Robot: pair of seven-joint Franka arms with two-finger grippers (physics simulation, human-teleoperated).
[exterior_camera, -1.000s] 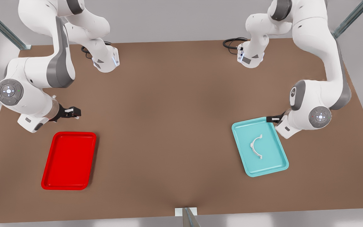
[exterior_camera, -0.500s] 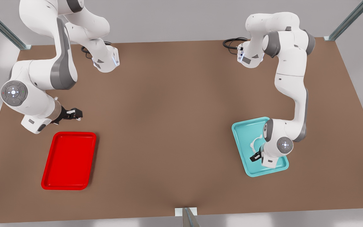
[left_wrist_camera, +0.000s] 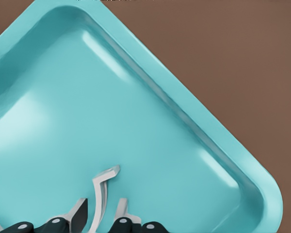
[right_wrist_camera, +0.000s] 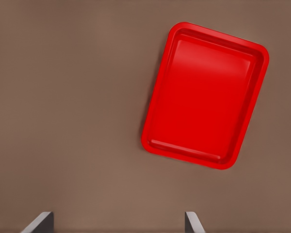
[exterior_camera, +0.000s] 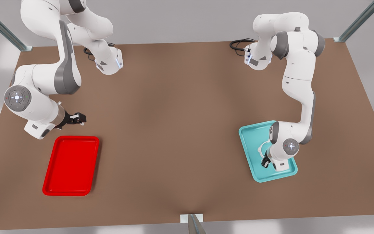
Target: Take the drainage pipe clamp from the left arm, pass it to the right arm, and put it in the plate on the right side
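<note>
The drainage pipe clamp point(left_wrist_camera: 101, 194), a thin white half-ring, lies inside the teal tray point(exterior_camera: 250, 138) on the front view's right. In the front view the arm's wrist covers most of the clamp point(exterior_camera: 261, 148). My left gripper point(left_wrist_camera: 101, 213) is low over the tray and open. Its fingertips point(left_wrist_camera: 80, 209) straddle the clamp's arc with small gaps on both sides. The plate point(exterior_camera: 71, 165) is a glossy red tray on the front view's left with nothing in it. My right gripper point(exterior_camera: 79, 119) hovers open just beyond the plate's point(right_wrist_camera: 206, 94) far edge.
Brown tabletop point(exterior_camera: 174, 130) stretches between the two trays. The arm bases point(exterior_camera: 109, 63) stand at the back edge, with a black cable point(exterior_camera: 239, 44) near the other base. A metal post point(exterior_camera: 193, 224) rises at the front edge.
The left arm swung from the teal tray's far corner onto the clamp and lowered, its fingers now astride it. The right arm drifted slightly toward the plate.
</note>
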